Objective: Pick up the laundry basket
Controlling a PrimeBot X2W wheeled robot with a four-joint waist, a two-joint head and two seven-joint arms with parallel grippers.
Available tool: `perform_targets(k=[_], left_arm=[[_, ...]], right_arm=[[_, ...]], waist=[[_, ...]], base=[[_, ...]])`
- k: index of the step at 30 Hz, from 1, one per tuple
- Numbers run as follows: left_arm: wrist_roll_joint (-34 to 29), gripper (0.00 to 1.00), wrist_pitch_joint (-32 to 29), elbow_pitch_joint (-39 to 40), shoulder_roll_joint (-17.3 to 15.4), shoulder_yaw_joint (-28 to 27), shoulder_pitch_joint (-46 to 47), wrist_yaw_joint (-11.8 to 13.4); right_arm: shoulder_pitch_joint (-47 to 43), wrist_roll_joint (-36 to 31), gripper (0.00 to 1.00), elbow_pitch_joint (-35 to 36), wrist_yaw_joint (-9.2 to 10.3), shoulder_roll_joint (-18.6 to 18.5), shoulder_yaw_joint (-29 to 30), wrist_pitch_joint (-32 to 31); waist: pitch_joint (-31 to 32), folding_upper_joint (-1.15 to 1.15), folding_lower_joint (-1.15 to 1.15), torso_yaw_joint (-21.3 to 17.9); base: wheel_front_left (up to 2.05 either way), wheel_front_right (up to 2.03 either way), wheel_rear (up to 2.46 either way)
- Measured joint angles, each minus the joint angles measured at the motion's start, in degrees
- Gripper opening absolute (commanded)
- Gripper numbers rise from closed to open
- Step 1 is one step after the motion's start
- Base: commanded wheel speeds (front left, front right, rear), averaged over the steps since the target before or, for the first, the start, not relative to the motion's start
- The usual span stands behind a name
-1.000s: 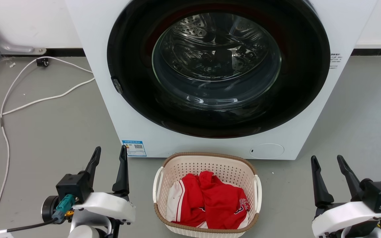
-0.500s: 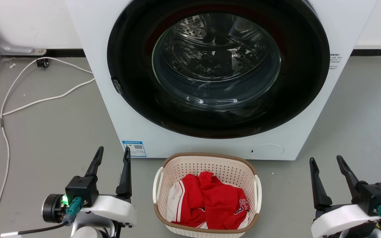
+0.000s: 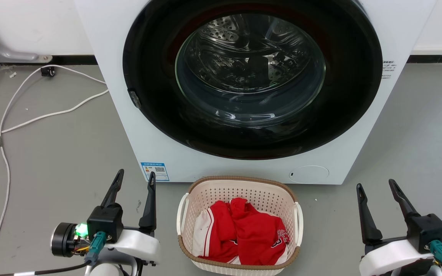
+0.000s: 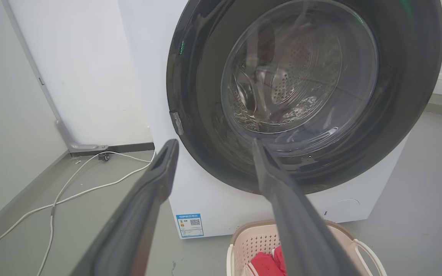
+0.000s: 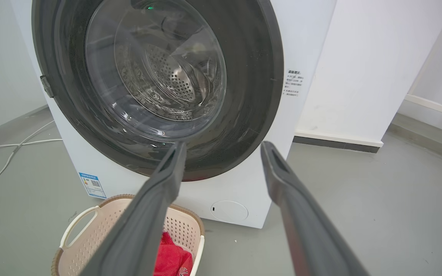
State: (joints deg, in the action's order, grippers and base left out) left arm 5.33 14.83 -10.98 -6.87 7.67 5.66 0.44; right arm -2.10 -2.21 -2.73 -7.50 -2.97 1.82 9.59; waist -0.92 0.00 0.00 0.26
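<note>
The laundry basket [image 3: 260, 194], cream perforated plastic with a brown rim and white side handles, stands on the floor in front of the washing machine, at the bottom centre of the head view. Red and white clothes [image 3: 244, 234] lie inside it. My left gripper [image 3: 136, 174] is open to the left of the basket, apart from it, with nothing between its fingers. My right gripper [image 3: 375, 184] is open well to the basket's right, also holding nothing. The left wrist view has the left gripper [image 4: 214, 142] to the left of the basket [image 4: 251, 239]. In the right wrist view, the right gripper [image 5: 224, 145] stands beside the basket [image 5: 90, 234].
A white front-loading washing machine [image 3: 359, 161] with a dark round door [image 3: 249, 69] stands directly behind the basket. White cables [image 3: 33, 119] trail over the grey floor at the left. A white wall and dark baseboard [image 5: 336, 143] run behind.
My left gripper has shifted right, closer to the basket. The right gripper has turned slightly in place. The basket has not moved.
</note>
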Motion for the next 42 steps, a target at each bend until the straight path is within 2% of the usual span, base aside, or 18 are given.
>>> perform_targets(k=[18,24,32,42], left_arm=[[-0.8,1.0,0.2,-0.6,0.5,-0.3,0.0,-0.4],[-0.5,1.0,0.2,-2.5,0.9,-0.7,1.7,-0.5],[1.6,1.0,0.3,-10.2,1.1,-1.4,8.1,-1.8],[4.5,1.0,-1.5,-24.0,-1.1,-2.6,19.5,-4.5]], right_arm=[[0.1,-0.2,1.0,-0.9,0.0,0.0,0.1,0.8],[1.4,1.3,1.0,-2.9,0.0,0.0,0.5,-1.0],[8.7,2.4,1.0,-11.1,0.0,0.1,0.0,-4.9],[20.0,5.0,1.0,-24.4,0.0,0.1,-3.0,-11.6]], waist=[[-0.4,0.0,0.0,0.3],[-1.7,0.0,0.0,0.2],[-5.2,0.0,0.0,-0.5],[-13.4,0.0,0.01,-1.9]], base=[[0.0,0.0,0.0],[0.0,0.0,0.0],[0.0,0.0,0.0],[0.0,0.0,0.0]])
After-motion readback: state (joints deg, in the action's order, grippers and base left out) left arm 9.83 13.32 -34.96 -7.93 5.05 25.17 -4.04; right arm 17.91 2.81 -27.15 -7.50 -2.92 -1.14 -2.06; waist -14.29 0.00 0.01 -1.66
